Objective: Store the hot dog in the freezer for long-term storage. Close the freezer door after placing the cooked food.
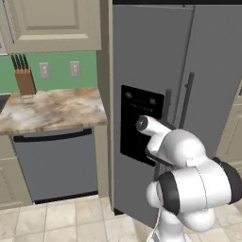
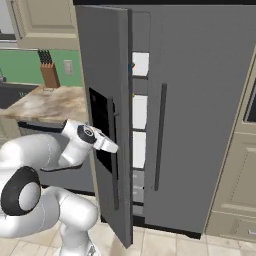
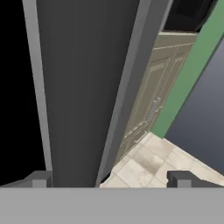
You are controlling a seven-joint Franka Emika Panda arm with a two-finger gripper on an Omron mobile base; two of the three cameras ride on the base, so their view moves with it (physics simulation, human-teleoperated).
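The freezer door [image 2: 102, 60], grey steel with a black dispenser panel [image 2: 100, 125] and a long bar handle [image 2: 114, 155], stands ajar. Through the gap show the freezer's white shelves [image 2: 140, 112]. In the left base view the freezer door [image 1: 142, 56] faces me, and my arm covers its lower part. My hand sits against the door face beside the panel. In the hand view my gripper [image 3: 111, 179] is open, its fingertips [image 3: 41, 177] wide apart with nothing held, looking along the grey door slab [image 3: 83, 87]. The hot dog is hidden from view.
The plain fridge door [image 2: 200, 100] is shut to the right of the gap. A marble counter [image 1: 52, 108] with a knife block [image 1: 23, 78] and a grey dishwasher [image 1: 56, 163] lie to the left. Beige cabinets [image 2: 235, 175] stand to the right. The floor in front is tiled.
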